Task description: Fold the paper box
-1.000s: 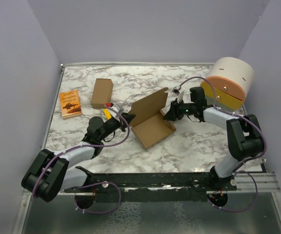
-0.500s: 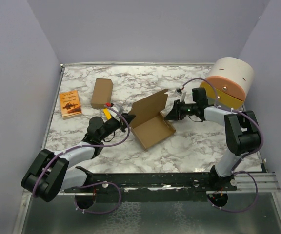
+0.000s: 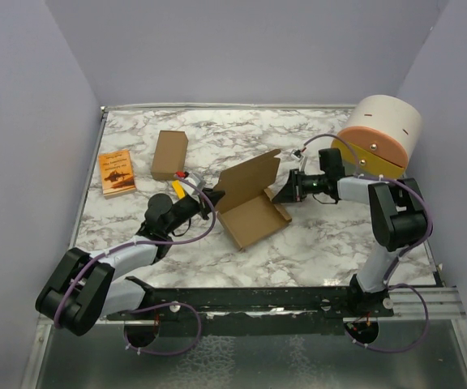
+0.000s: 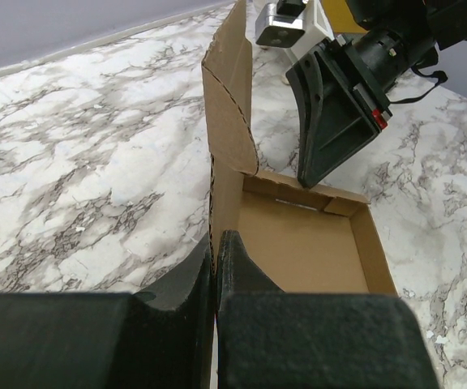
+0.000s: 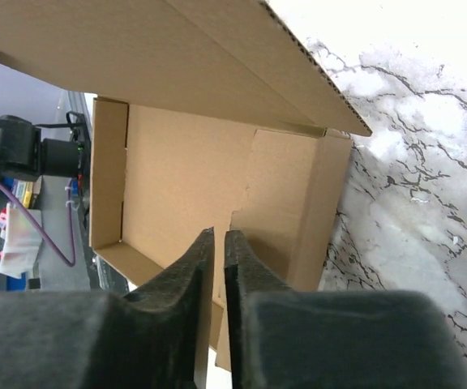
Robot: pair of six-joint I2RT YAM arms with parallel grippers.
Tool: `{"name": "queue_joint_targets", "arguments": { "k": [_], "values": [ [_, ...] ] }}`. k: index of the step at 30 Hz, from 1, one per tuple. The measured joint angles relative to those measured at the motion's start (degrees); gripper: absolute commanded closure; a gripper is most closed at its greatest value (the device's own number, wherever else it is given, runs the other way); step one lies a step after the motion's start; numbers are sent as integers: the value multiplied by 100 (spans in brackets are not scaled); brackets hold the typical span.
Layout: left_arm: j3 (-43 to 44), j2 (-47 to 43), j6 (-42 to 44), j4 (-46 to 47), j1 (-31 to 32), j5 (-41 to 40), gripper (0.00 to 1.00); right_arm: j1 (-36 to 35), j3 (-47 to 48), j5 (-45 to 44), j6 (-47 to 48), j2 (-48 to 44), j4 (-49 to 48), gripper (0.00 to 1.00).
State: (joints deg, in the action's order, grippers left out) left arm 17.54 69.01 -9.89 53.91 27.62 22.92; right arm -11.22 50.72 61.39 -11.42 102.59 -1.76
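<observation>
The paper box (image 3: 254, 217) is a shallow brown cardboard tray at the middle of the table, with its lid (image 3: 250, 173) standing tilted up at the back. My left gripper (image 3: 211, 198) is shut on the raised lid's left edge, and the cardboard edge runs between its fingertips (image 4: 216, 247). From the right, my right gripper (image 3: 284, 194) reaches the tray's right wall (image 4: 343, 198). Its jaws (image 5: 219, 235) are closed to a thin slit with cardboard in it, one finger (image 4: 323, 121) inside the wall. The tray floor (image 5: 185, 178) is bare.
A narrower brown box (image 3: 169, 154) and an orange booklet (image 3: 117, 172) lie at the back left. A yellow item (image 3: 177, 188) sits by my left wrist. A large round tan and orange drum (image 3: 379, 136) stands at the back right, just behind my right arm.
My right gripper's jaws have closed from partly open to almost together at the box's right wall, and the wrist has shifted slightly right. The left gripper and the box have stayed still.
</observation>
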Motion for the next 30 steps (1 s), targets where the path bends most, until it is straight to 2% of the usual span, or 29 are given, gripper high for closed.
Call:
{"name": "queue_joint_targets", "arguments": {
  "k": [3, 9, 22, 30],
  "values": [
    [0, 0, 0, 0, 0, 0, 100, 0, 0, -22, 2, 68, 31, 99],
    [0, 0, 0, -2, 0, 0, 100, 0, 33, -225, 289, 70, 205, 99],
    [0, -15, 0, -2, 11, 0, 100, 0, 76, -754, 1513, -501, 675, 95],
    [0, -39, -2, -2, 15, 0, 100, -46, 76, -870, 1827, -518, 828, 87]
  ]
}}
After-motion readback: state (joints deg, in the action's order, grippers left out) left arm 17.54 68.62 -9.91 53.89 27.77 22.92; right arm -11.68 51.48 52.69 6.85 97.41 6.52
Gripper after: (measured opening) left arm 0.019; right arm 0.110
